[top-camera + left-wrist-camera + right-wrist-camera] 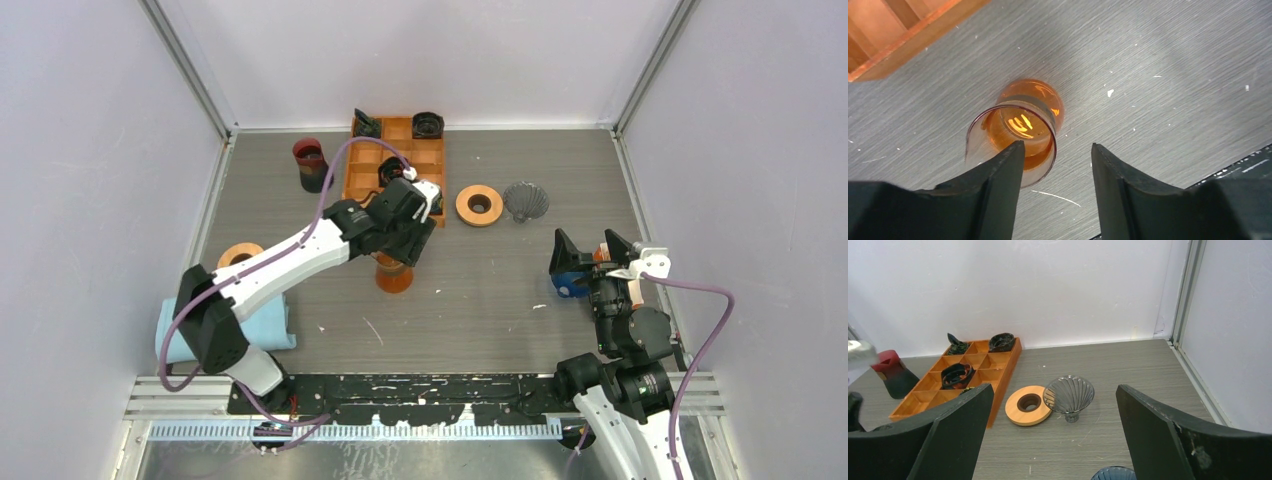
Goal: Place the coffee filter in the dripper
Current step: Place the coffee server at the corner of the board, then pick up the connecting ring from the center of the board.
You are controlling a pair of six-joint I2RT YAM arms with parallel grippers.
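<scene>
A grey ribbed see-through cone (526, 200) stands upright at the back right of the table, next to a wooden ring (479, 205); both also show in the right wrist view, the cone (1068, 394) and the ring (1028, 404). My left gripper (400, 255) is open above an orange see-through glass vessel (1020, 130), with its left finger (998, 175) over the rim. My right gripper (586, 240) is open and empty above a blue ribbed cone (1113, 473), well short of the grey cone. I cannot tell a separate filter apart.
An orange compartment tray (395, 165) at the back holds several dark items. A dark red cup (310, 163) stands left of it. A second wooden ring (238, 255) and a blue cloth (270, 325) lie at the left. Walls enclose the table.
</scene>
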